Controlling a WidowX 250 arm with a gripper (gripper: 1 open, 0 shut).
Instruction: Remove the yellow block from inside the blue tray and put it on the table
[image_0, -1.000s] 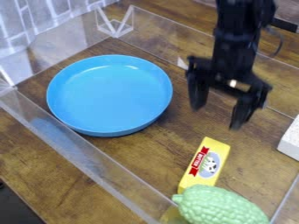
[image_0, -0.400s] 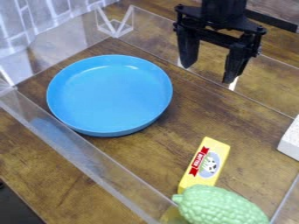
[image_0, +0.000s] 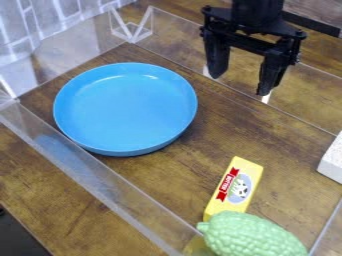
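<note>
Already the yellow block (image_0: 233, 189) lay on the counter (image_0: 274, 140), outside the blue tray (image_0: 126, 106) and well clear of its rim, so I judged the task's own step done and nothing left for me to fetch. My gripper (image_0: 245, 74) hung over the far side of the counter, fingers spread wide and pointing down, holding nothing. From it the block lay toward the camera, near the front of the scene, well apart from me, with its long axis running roughly front to back and tilted a little to one side. Its near end sat just beside a bumpy green toy (image_0: 259, 236); whether the two touched I could not tell. The tray stood empty off to the left. Between me and the block the brown wood was bare, with a white object (image_0: 333, 158) at the right edge.
</note>
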